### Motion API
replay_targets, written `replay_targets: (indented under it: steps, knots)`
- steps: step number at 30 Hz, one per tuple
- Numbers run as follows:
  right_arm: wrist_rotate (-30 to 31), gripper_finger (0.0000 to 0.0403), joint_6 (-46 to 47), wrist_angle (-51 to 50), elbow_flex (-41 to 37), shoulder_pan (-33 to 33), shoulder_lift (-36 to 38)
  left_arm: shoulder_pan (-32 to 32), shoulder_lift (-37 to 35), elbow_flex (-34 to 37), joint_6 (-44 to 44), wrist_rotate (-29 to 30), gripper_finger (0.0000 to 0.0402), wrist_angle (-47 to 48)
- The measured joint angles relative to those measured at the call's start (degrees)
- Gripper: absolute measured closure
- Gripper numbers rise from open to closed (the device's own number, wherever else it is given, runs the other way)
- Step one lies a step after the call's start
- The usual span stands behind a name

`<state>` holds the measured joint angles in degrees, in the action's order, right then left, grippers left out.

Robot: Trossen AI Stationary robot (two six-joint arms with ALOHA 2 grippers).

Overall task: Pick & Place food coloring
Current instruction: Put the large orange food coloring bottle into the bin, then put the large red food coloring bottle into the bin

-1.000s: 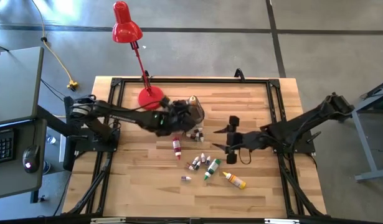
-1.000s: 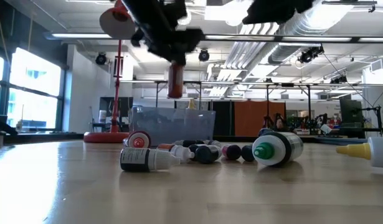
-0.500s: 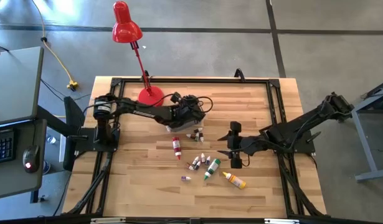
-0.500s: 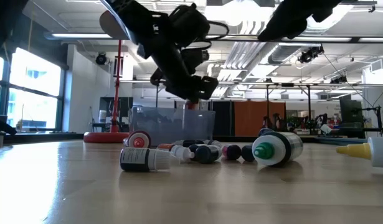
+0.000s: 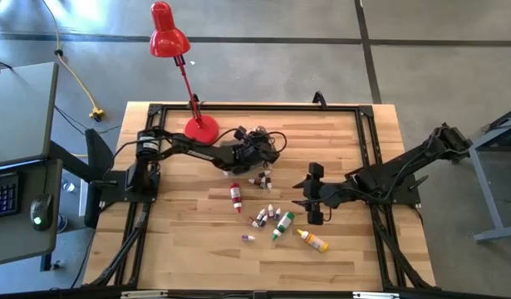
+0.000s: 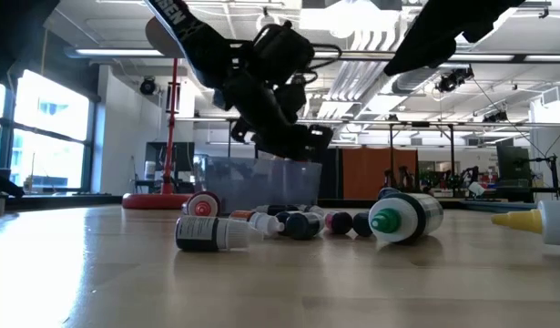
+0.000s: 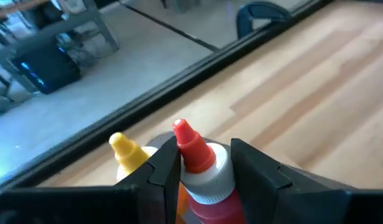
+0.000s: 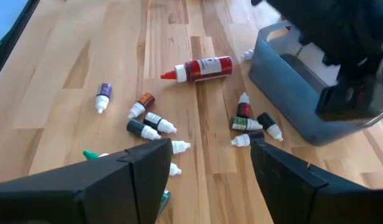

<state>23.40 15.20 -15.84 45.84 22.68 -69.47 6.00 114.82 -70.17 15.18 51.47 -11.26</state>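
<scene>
A wooden table (image 5: 338,141) stands on a grey floor, a red lamp (image 5: 170,40) at its back left. The left gripper (image 7: 203,168) clamps a red bottle (image 7: 200,171), tip pointing up, over the grey bin (image 8: 303,93). Another red bottle (image 5: 236,196) lies lengthwise. The right gripper (image 8: 210,155) hovers open above scattered small bottles (image 8: 151,124).

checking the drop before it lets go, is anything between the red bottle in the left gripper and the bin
Nothing visible blocks it. The left gripper holds the red bottle right over the grey bin. A yellow bottle shows just beside the red one, seemingly in the bin, not barring the drop.
</scene>
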Motion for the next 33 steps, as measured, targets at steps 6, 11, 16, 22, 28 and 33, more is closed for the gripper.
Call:
replay_targets:
  steps: [6, 11, 16, 22, 28, 33]
  knots:
    - [-0.2, 0.0187, -0.4, -0.2, 0.0, 0.0, 0.0, 0.0, -0.1, 0.0, -1.7, -3.0, 0.0278, -0.3]
    - [-0.2, 0.0187, -0.4, -0.2, 0.0, 0.0, 0.0, 0.0, -0.1, 0.0, -4.1, -4.2, 0.0259, -2.0]
    - [-0.2, 0.0187, -0.4, -0.2, 0.0, 0.0, 0.0, 0.0, -0.1, 0.0, -4.4, -4.6, 0.0236, -1.9]
    - [-0.2, 0.0187, -0.4, -0.2, 0.0, 0.0, 0.0, 0.0, -0.1, -0.1, -7.3, -3.6, 0.0227, -2.4]
    - [-0.2, 0.0187, -0.4, -0.2, 0.0, 0.0, 0.0, -0.1, -0.1, -2.3, -9.1, -4.9, 0.0227, -2.2]
    - [-0.2, 0.0187, -0.4, -0.2, 0.0, 0.0, 0.0, -0.1, -0.1, -3.8, -9.0, -8.6, 0.0227, -2.1]
